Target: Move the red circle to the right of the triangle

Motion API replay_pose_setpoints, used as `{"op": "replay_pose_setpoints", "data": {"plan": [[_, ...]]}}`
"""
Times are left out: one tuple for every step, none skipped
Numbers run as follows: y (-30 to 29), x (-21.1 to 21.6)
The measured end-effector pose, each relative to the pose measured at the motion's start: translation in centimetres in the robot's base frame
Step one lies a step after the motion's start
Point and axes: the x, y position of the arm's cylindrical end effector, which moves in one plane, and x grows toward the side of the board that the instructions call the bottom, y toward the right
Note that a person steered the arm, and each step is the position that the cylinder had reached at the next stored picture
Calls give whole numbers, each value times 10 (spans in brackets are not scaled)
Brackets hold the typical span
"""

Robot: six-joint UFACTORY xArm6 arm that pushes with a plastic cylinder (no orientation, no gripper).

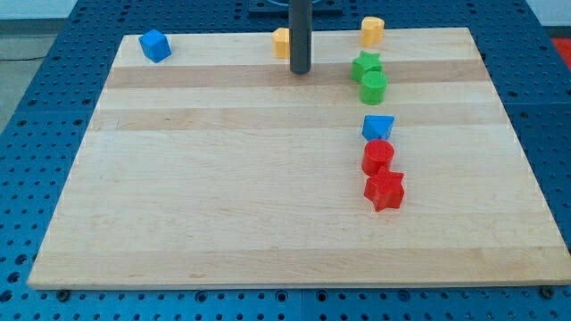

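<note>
My tip (pixel 299 71), a bare rod end effector grasping nothing, rests on the surface (pixel 223 196) up and left of the red circle (pixel 377 157), which touches the blue triangle (pixel 377 127) from below and likely needs a nudge rightward, then upward.

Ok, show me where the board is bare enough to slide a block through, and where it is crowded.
Bare: the whole stretch left of the column of blocks, below the blue cube and my tip; also the strip right of the blue triangle. Crowded: green star, green cylinder, blue triangle, red circle, red star stacked closely.
</note>
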Motion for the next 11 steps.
{"op": "replay_pose_setpoints", "data": {"plan": [[0, 42], [3, 73], [10, 116], [39, 156], [81, 169], [121, 169], [127, 182], [141, 205], [156, 189], [166, 162], [173, 135]]}}
